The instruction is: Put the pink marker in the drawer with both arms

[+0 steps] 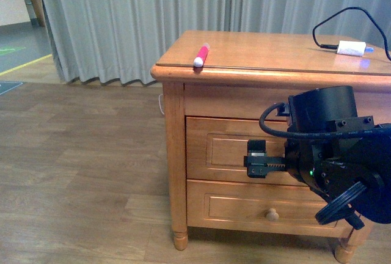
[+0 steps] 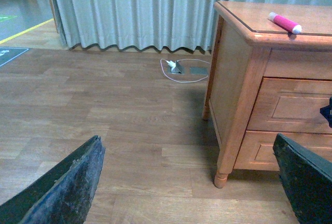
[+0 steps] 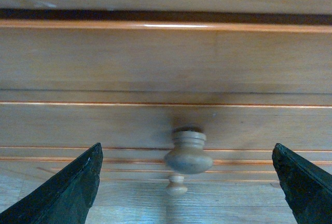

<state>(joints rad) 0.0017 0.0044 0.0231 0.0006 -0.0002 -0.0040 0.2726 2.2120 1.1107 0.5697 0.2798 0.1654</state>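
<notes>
Pink marker, one; two drawers; left gripper, right gripper, each wide apart.

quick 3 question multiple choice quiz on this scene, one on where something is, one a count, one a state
1. Where is the pink marker?
A. on the floor
B. on top of the cabinet, near its front left corner
C. inside a drawer

2. How many drawer fronts does the cabinet show?
A. one
B. two
C. three

3. How is the right gripper?
A. shut on the marker
B. shut on a knob
C. open, facing the knob of the upper drawer

Answers:
1 B: the front view shows it lying on the top by the edge.
2 B: the upper drawer sits above a lower drawer.
3 C: the right wrist view shows the gripper wide open, with the knob in the gap, untouched.
</notes>
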